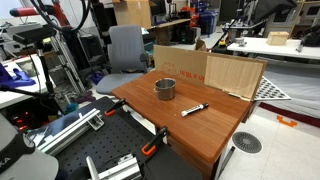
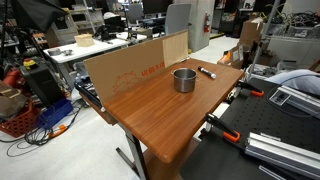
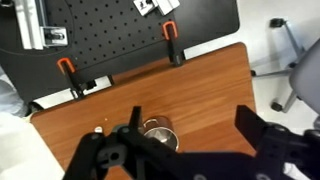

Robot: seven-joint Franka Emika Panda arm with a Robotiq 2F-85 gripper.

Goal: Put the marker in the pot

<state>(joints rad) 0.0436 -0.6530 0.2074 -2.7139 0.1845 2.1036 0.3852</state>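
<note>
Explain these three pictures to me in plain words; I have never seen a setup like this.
This is a robot arm's workplace. Two pictures come from cameras standing around a wooden table; the third looks down from a camera on the arm's wrist. In the first exterior view part of the arm shows at the lower left; in the second the arm itself is out of frame. On the table stand a small grey metal pot and, lying apart from it, a marker. Cardboard panels lean along one edge. In the wrist view the dark pincer hangs open above the pot, holding nothing.
</note>
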